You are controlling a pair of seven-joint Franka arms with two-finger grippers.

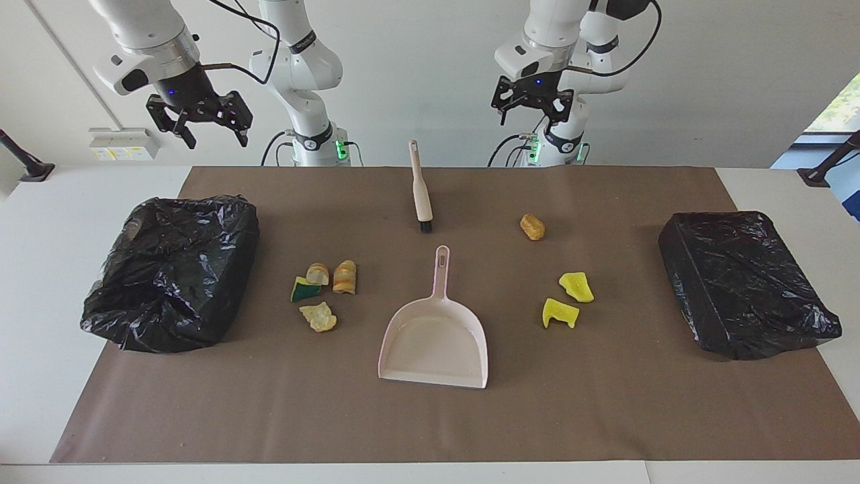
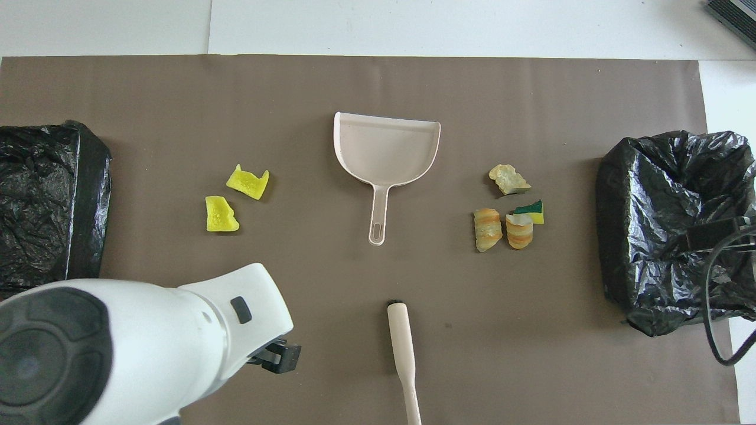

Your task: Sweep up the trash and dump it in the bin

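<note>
Nothing picked up yet. Left gripper (image 1: 532, 107) hangs high over the mat's (image 1: 605, 403) robot-side edge, fingers spread wide, empty. Right gripper (image 1: 199, 121) hangs high over the right-arm end's bin, also wide open and empty.

Brush (image 1: 421, 188) lies mid-mat near the robot-side edge, bristles toward the dustpan (image 1: 435, 336), whose handle points back at the brush.

My read of the step: grab brush and pan. Take the brush mid-handle, square on, so it doesn't twist. Pan by the handle, lip kept flat on the mat.

Trash is all loose on the mat. Two yellow chunks (image 1: 568, 299) and a brown lump (image 1: 532, 226) lie toward the left-arm end. Four scraps (image 1: 324, 289), sponge wedge included, sit in a cluster toward the right-arm end, near that bin.

Bins: black-bagged bin (image 1: 171, 269) at the right-arm end, another (image 1: 742, 282) at the left-arm end. No trash visible in either. Dustpan empty.
</note>
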